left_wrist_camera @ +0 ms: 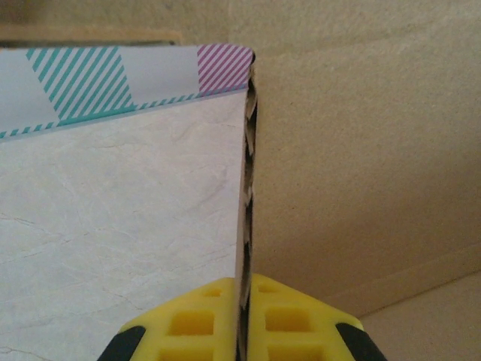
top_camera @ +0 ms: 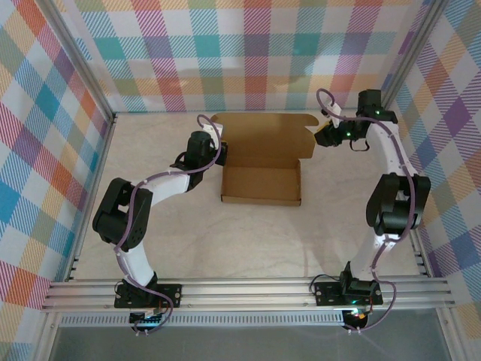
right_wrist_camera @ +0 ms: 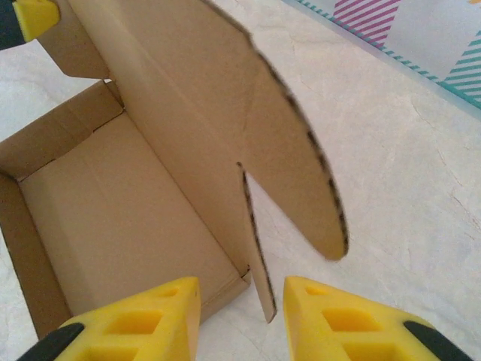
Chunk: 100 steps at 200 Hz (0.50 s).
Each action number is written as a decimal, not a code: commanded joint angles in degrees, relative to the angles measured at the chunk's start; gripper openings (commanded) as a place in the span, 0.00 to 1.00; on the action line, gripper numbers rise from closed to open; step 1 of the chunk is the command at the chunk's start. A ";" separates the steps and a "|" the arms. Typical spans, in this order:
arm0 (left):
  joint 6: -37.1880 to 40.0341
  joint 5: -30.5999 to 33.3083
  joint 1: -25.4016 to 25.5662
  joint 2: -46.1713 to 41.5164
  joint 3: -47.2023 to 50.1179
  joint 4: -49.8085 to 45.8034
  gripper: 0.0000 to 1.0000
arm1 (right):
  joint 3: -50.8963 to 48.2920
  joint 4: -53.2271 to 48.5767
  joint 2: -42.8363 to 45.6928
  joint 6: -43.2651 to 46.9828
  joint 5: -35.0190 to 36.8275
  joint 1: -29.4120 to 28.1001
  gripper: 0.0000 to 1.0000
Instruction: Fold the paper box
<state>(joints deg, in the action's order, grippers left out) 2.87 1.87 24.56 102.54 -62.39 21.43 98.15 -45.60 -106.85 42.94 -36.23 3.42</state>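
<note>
The plain brown corrugated cardboard paper box (top_camera: 261,184) sits on the pale marbled tabletop (top_camera: 248,248). It is midway between the left and right edges and closer to the far edge than the near one. Its shallow tray has its walls raised. The wide open lid panel (top_camera: 263,135) extends beyond the tray's far side, ending just short of the pastel checked back wall (top_camera: 255,53). The left gripper (left_wrist_camera: 244,331) is at the box's left side, its yellow fingers pinched tight on a thin cardboard wall standing edge-on between them. The right gripper (right_wrist_camera: 240,301) is at the box's right side, near the lid's rounded ear flap (right_wrist_camera: 301,173). Its yellow fingers (right_wrist_camera: 150,320) stand moderately apart, with the edge of a narrow cardboard tab between them. A gap shows on either side of the tab, so nothing is clamped there.
</note>
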 commanded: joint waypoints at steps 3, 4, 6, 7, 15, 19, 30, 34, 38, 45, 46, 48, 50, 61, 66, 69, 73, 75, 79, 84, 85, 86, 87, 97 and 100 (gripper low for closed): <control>0.98 -2.13 -0.56 0.30 1.13 -2.18 0.00 | 3.63 -1.15 -2.54 2.19 -0.73 -1.30 0.35; 0.98 -2.13 -0.56 0.25 1.13 -2.18 0.00 | 3.72 -1.15 -2.56 2.21 -0.66 -1.31 0.35; 0.95 -2.13 -0.56 0.28 1.13 -2.18 0.00 | 3.83 -1.22 -2.68 2.23 -0.55 -1.42 0.35; 0.93 -2.13 -0.56 0.24 1.13 -2.18 0.00 | 3.90 -1.23 -2.76 2.19 -0.53 -1.41 0.35; 1.02 -2.05 -0.56 0.29 1.13 -2.18 0.00 | 4.46 -1.50 -3.44 2.39 -0.47 -1.72 0.35; 1.08 -2.05 -0.56 0.29 1.13 -2.18 0.00 | 4.85 -1.75 -3.69 2.49 -0.58 -1.80 0.35; 1.06 -2.10 -0.56 0.29 1.13 -2.27 0.00 | 5.71 -2.40 -4.56 2.57 -0.91 -2.05 0.35; 1.05 -2.09 -0.56 0.25 1.13 -2.27 0.00 | 5.99 -2.67 -4.79 2.66 -1.02 -2.13 0.35; 1.06 -2.13 -0.57 0.28 1.13 -2.27 0.00 | 6.26 -2.99 -5.07 2.70 -1.11 -2.27 0.35; 1.07 -2.22 -0.55 0.29 1.13 -2.27 0.00 | 6.76 -3.42 -5.43 2.88 -1.07 -2.44 0.34; 1.03 -2.18 -0.56 0.29 1.13 -2.27 0.00 | 6.77 -3.43 -5.45 2.91 -1.05 -2.45 0.34; 1.07 -2.17 -0.56 0.29 1.13 -2.27 0.00 | 6.92 -3.59 -5.54 2.93 -1.04 -2.50 0.33; 1.01 -2.21 -0.56 0.29 1.06 -2.27 0.00 | 7.00 -3.76 -5.62 2.94 -1.08 -2.46 0.32; 0.91 -2.39 -0.56 0.29 1.04 -2.44 0.00 | 7.76 -4.63 -6.11 3.18 -1.11 -2.59 0.30; 0.93 -2.46 -0.56 0.29 1.04 -2.45 0.00 | 8.11 -5.19 -6.33 3.33 -1.13 -2.61 0.29; 0.95 -2.46 -0.56 0.27 1.04 -2.45 0.00 | 8.29 -5.46 -6.42 3.42 -1.05 -2.55 0.28; 1.03 -2.48 -0.63 0.21 1.04 -2.45 0.00 | 8.51 -5.81 -6.57 3.53 -1.02 -2.62 0.27; 0.98 -2.46 -0.58 0.20 1.11 -2.45 0.00 | 8.65 -5.99 -6.61 3.59 -1.01 -2.58 0.24; 1.02 -2.41 -0.56 0.25 1.12 -2.45 0.00 | 8.77 -6.38 -6.77 3.84 -1.03 -2.69 0.20; 1.00 -2.40 -0.58 0.20 1.13 -2.45 0.00 | 9.05 -6.74 -6.92 3.94 -0.91 -2.71 0.15; 1.04 -2.40 -0.62 0.20 1.13 -2.45 0.00 | 9.15 -6.84 -6.95 3.97 -0.93 -2.71 0.15; 1.02 -2.40 -0.59 0.20 1.13 -2.45 0.00 | 9.20 -6.94 -6.96 4.03 -0.90 -2.71 0.14; 1.01 -2.40 -0.62 0.20 1.13 -2.45 0.00 | 9.27 -7.04 -6.96 4.06 -0.88 -2.67 0.14; 1.08 -2.31 -0.61 0.20 1.09 -2.45 0.00 | 9.76 -8.24 -7.27 4.66 -0.77 -2.75 0.07; 1.00 -2.39 -0.63 0.20 1.13 -2.45 0.00 | 10.03 -8.61 -7.36 4.70 -0.71 -2.76 0.06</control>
<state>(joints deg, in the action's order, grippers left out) 2.87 1.06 24.43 102.54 -62.39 21.39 105.54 -49.41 -112.99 45.41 -35.00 1.45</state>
